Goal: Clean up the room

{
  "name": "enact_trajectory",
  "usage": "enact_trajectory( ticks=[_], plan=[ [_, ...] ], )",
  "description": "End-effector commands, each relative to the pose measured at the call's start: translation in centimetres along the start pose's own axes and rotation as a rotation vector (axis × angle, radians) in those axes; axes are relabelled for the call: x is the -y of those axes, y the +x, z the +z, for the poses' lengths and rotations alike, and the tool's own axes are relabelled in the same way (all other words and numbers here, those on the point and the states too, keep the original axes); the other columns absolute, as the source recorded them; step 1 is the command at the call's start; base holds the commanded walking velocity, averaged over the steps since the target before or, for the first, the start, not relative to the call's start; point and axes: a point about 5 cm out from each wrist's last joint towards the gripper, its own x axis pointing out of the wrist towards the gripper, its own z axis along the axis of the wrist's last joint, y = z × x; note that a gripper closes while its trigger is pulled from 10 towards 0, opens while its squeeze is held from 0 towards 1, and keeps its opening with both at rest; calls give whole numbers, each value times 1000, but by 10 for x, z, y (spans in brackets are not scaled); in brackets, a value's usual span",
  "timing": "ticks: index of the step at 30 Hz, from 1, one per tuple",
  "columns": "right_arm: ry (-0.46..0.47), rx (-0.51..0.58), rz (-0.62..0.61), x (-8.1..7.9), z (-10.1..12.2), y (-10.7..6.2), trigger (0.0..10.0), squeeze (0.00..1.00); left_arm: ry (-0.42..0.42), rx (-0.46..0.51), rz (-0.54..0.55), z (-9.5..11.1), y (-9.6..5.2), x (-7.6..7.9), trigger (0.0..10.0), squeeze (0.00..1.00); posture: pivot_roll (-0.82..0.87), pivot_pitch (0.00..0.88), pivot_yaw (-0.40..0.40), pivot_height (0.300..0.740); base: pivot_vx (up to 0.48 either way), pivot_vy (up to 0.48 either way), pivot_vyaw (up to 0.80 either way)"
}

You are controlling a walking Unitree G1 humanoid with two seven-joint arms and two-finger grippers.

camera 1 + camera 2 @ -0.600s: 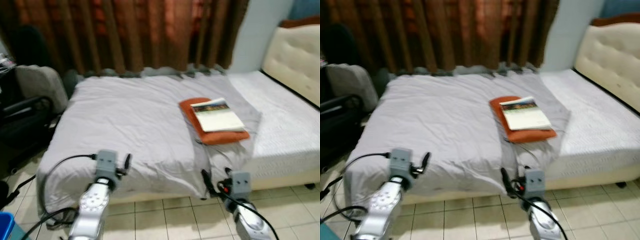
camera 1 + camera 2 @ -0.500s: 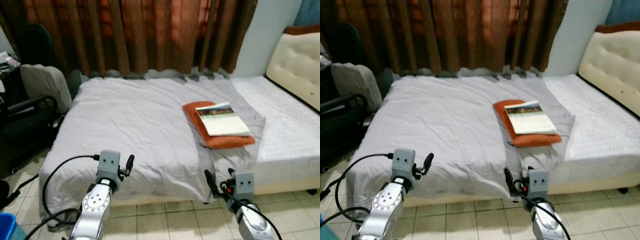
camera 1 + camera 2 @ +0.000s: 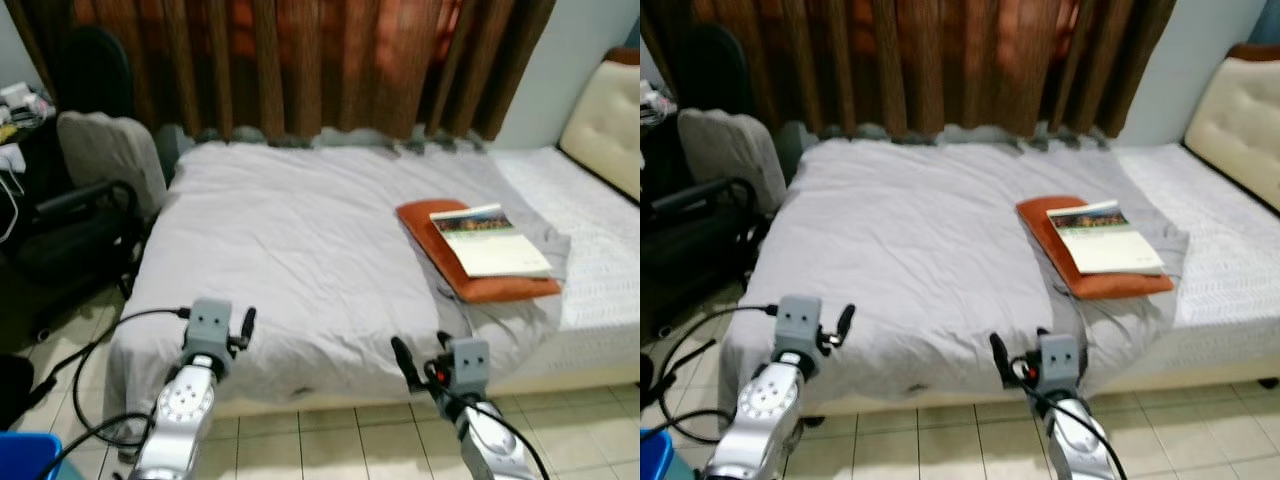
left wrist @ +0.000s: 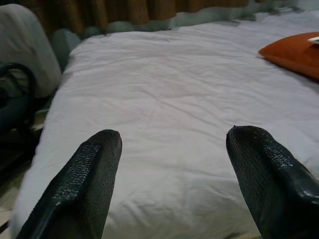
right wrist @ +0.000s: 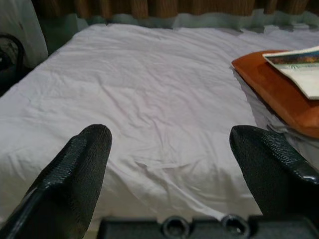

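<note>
A bed with a rumpled grey sheet (image 3: 300, 240) stands before me. On its right part lies an orange pillow (image 3: 480, 288) with a book (image 3: 488, 240) flat on top. My left gripper (image 4: 172, 137) is held low in front of the bed's near left edge, open, with nothing between its fingers. Over the floor by the near edge, below the pillow, my right gripper (image 5: 172, 132) is open too and holds nothing. In the eye views the left gripper (image 3: 232, 325) and right gripper (image 3: 425, 350) are both short of the sheet.
A white mattress (image 3: 600, 230) and a cream padded headboard (image 3: 615, 105) adjoin on the right. Brown curtains (image 3: 300, 60) hang behind the bed. A black chair (image 3: 70, 235) with a grey cover (image 3: 105, 160) stands at the left. A blue bin (image 3: 25, 455) sits on the tiled floor (image 3: 330, 440).
The camera has turned left and sharpened, so the bed, pillow and book sit further right in the picture. Both arms keep the same pose, fingers still apart.
</note>
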Motion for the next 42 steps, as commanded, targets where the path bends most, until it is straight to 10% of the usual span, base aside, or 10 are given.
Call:
enact_trajectory(
  ticks=[1, 42],
  plan=[
    [-4, 4, -14, 5, 2, -1, 10000, 0, 10, 1, -10, 2, 2, 4, 10000, 0, 52, 0, -35, 740, 300, -371, 0],
    [68, 67, -148, 18, 9, -4, 10000, 0, -60, 48, -5, 7, 5, -1, 10000, 0, 48, 0, -36, 740, 291, -378, 115]
  ],
)
